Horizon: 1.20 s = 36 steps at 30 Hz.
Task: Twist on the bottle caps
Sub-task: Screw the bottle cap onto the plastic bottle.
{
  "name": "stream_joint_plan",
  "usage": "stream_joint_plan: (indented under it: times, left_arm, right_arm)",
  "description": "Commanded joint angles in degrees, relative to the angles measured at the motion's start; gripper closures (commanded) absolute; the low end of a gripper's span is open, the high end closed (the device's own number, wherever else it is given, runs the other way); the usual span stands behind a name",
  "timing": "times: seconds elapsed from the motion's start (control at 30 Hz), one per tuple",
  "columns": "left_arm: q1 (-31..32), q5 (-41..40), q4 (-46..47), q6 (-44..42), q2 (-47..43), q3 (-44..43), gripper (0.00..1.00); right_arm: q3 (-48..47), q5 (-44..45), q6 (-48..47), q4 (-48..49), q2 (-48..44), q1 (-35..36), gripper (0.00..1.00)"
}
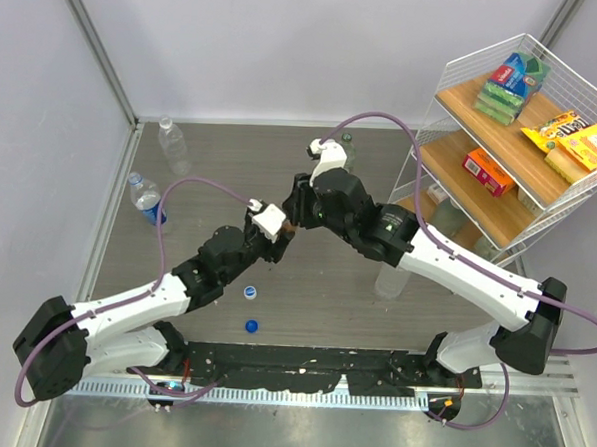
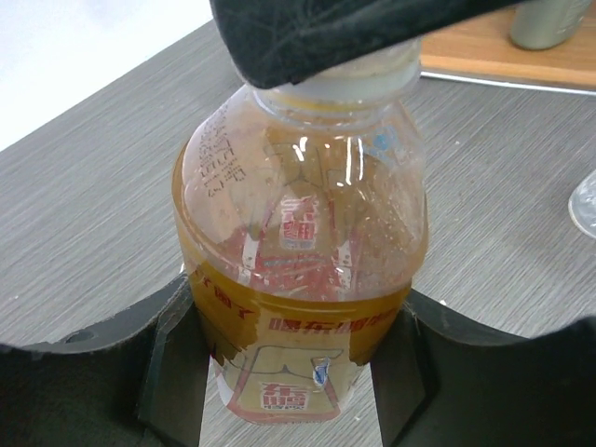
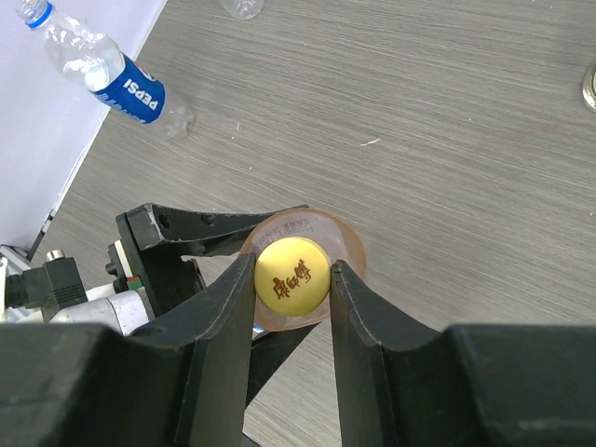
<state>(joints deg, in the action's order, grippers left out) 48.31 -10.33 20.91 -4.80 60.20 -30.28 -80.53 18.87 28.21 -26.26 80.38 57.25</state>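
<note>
An amber bottle (image 2: 298,261) with a red label is held upright above the table, and my left gripper (image 2: 293,372) is shut on its lower body. One finger presses each side of it. A yellow cap (image 3: 291,273) sits on the bottle's neck, with my right gripper (image 3: 291,284) shut on it from above. In the top view the two grippers meet at mid-table, the left gripper (image 1: 274,225) just left of the right gripper (image 1: 297,219), and they hide most of the bottle. A white cap with a blue middle (image 1: 249,292) and a dark blue cap (image 1: 252,326) lie loose in front of the left arm.
A clear bottle (image 1: 173,145) and a blue-labelled bottle (image 1: 146,201) stand at the far left near the wall. Another clear bottle (image 1: 391,278) stands under the right arm. A wire rack (image 1: 523,145) with wooden shelves of boxed snacks fills the right side.
</note>
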Motion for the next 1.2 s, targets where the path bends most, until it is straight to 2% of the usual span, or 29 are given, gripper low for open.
stream_joint_plan:
  times: [0.0,0.1,0.23,0.27,0.4,0.47,0.5,0.53,0.6,0.63,0.67,0.73,0.77,0.83,0.97,1.17]
  left_arm:
    - [1.3,6.1,17.9,4.0,-1.8,0.0,0.89]
    - [1.1,6.5,17.0,4.4,-1.7,0.7,0.89]
    - [0.0,9.3,13.6,6.1,-2.7,0.6,0.9]
    - [-0.7,11.8,12.6,5.8,-3.3,0.7,0.9]
    - [-7.9,25.2,8.0,7.4,-4.7,-0.1,0.9]
    - [-12.7,34.5,6.1,7.9,-4.8,-0.7,0.9]
    - [-15.0,41.0,5.4,7.9,-4.8,-0.9,0.9]
    - [-16.5,44.2,4.6,7.4,-4.7,-1.4,0.9]
    - [-18.6,56.4,1.4,5.4,-4.4,-2.5,0.9]
    - [-19.0,62.6,-2.9,0.8,-4.3,-3.9,0.89]
    - [-19.0,69.7,-12.0,-9.7,-3.9,-5.6,0.87]
    - [-19.0,77.4,-31.4,-25.2,-2.8,-11.1,0.87]
    - [-19.0,78.9,-37.5,-29.1,-1.8,-13.4,0.87]
    - [-19.0,79.4,-42.2,-31.3,-0.8,-15.5,0.87]
    - [-19.0,79.4,-42.9,-33.1,-0.1,-15.1,0.89]
    - [-19.0,84.0,-44.2,-36.7,0.4,-15.0,0.89]
  right_arm:
    - [-0.9,-3.1,-1.0,1.4,-1.9,0.3,0.55]
    - [-0.2,-5.9,-3.0,2.2,-3.7,0.3,0.44]
    - [1.8,-8.8,-6.3,2.2,-7.9,0.3,0.19]
    - [2.0,-8.4,-6.7,2.1,-8.7,0.3,0.16]
    - [4.2,-11.1,-12.2,1.8,-13.0,0.2,0.14]
    - [5.2,-16.8,-19.1,1.3,-14.7,0.3,0.14]
    - [6.2,-22.6,-26.6,0.3,-15.9,0.3,0.16]
    - [7.2,-24.5,-30.0,-0.1,-16.6,0.3,0.16]
    - [10.5,-26.1,-37.2,-0.2,-18.3,0.2,0.16]
    - [11.0,-27.4,-40.4,-1.2,-18.7,0.2,0.16]
    - [10.9,-28.2,-41.5,-1.8,-18.7,0.1,0.16]
    - [8.6,-31.3,-43.8,-4.1,-18.4,0.1,0.16]
    - [8.2,-34.1,-45.6,-4.6,-18.2,0.1,0.16]
    - [7.1,-36.8,-46.9,-5.6,-18.3,0.1,0.17]
    - [6.1,-38.8,-49.4,-7.9,-18.4,0.1,0.18]
    - [3.4,-43.7,-51.1,-9.5,-17.1,0.1,0.21]
